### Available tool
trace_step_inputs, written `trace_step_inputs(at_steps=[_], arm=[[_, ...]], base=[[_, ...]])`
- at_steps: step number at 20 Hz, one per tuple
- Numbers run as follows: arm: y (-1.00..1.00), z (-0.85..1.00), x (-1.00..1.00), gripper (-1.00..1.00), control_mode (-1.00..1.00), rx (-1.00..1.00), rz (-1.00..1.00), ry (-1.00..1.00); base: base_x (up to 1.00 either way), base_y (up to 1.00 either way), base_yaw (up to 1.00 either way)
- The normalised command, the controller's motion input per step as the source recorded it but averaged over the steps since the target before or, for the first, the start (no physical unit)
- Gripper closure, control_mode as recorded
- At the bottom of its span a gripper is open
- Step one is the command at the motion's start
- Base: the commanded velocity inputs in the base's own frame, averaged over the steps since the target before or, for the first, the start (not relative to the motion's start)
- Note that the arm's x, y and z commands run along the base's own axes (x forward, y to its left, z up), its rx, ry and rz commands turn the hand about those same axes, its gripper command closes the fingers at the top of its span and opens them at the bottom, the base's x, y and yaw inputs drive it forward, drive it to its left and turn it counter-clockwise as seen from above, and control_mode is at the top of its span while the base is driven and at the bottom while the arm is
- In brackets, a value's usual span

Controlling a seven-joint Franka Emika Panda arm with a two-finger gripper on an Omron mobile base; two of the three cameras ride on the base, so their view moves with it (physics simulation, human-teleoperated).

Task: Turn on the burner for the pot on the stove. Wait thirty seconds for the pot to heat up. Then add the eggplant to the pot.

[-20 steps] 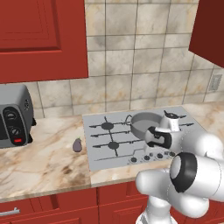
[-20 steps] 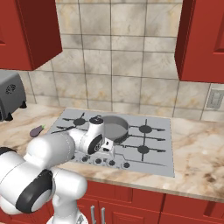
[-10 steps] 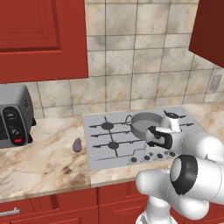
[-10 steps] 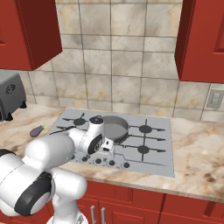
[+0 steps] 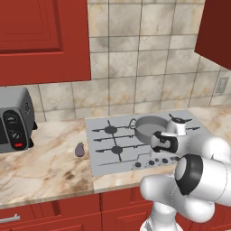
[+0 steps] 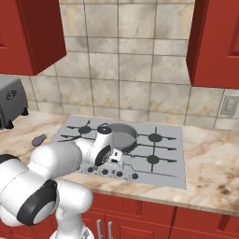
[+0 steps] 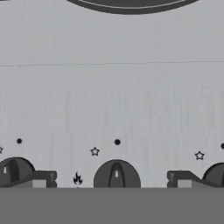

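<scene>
The grey pot (image 5: 150, 127) (image 6: 122, 135) stands on a middle rear burner of the stove (image 5: 104, 156) (image 6: 164, 157); its dark rim (image 7: 131, 5) shows at the top of the hand view. My gripper (image 5: 154, 158) (image 6: 112, 164) (image 7: 112, 179) hangs low over the stove's front knob row, open. Its fingertips (image 7: 42, 179) stand on either side of the middle knob (image 7: 117, 175), apart from it. The small purple eggplant (image 5: 80, 149) (image 6: 39, 138) lies on the counter left of the stove.
A grey toaster oven (image 5: 13, 119) (image 6: 9, 100) stands at the far left of the counter. More knobs (image 7: 15, 170) (image 7: 216, 174) flank the middle one. Red cabinets hang above, and tiled wall runs behind the stove.
</scene>
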Motion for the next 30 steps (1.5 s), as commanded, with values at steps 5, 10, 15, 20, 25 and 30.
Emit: trace_step_inputs(at_steps=[5, 10, 15, 20, 25, 30], arm=[[-0.02, 0.00, 0.00, -1.00, -1.00, 0.00, 0.00, 0.00], [0.00, -0.03, 0.00, -1.00, -1.00, 0.00, 0.00, 0.00], [0.00, -0.19, 0.00, -1.00, -1.00, 0.00, 0.00, 0.05], [0.00, -0.04, 0.00, 1.00, -1.00, 0.00, 0.00, 0.03], [0.00, 0.00, -0.01, 1.00, -1.00, 0.00, 0.00, 0.00], [0.00, 0.00, -0.21, 1.00, -1.00, 0.00, 0.00, 0.00]], base=[[0.00, 0.00, 0.00], [0.00, 0.00, 0.00], [0.00, 0.00, 0.00], [0.00, 0.00, 0.00], [0.00, 0.00, 0.00], [0.00, 0.00, 0.00]])
